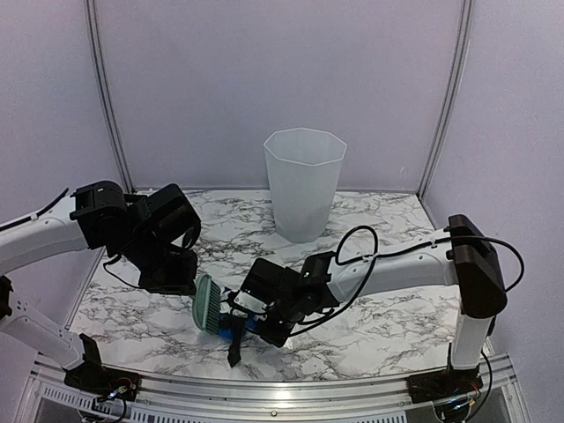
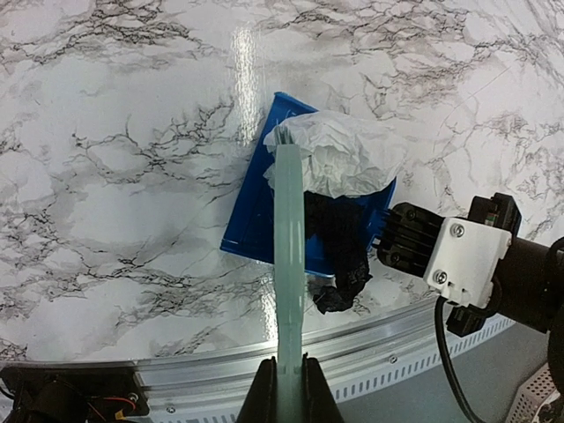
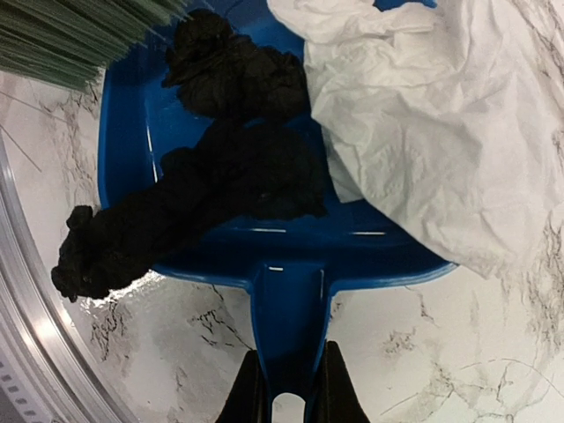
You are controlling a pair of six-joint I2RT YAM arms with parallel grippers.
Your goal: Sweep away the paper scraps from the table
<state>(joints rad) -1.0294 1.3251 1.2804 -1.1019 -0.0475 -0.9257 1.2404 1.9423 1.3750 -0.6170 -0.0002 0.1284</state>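
My right gripper (image 3: 289,388) is shut on the handle of the blue dustpan (image 3: 141,132), which lies on the table (image 3: 458,352) near its front edge. In the pan lie black paper scraps (image 3: 229,167) and a white crumpled sheet (image 3: 423,123). One long black scrap (image 3: 97,256) hangs out over the pan's side. My left gripper (image 2: 289,388) is shut on the handle of the pale green brush (image 2: 289,264), whose bristles (image 3: 79,35) stand at the pan's mouth. In the top view the brush (image 1: 210,304) meets the dustpan (image 1: 231,324), with the black scrap (image 1: 236,348) dangling.
A tall translucent white bin (image 1: 304,181) stands at the back middle of the table (image 1: 379,326). The metal front edge (image 2: 370,339) runs just beside the pan. The right gripper's body (image 2: 458,256) sits close to the brush in the left wrist view.
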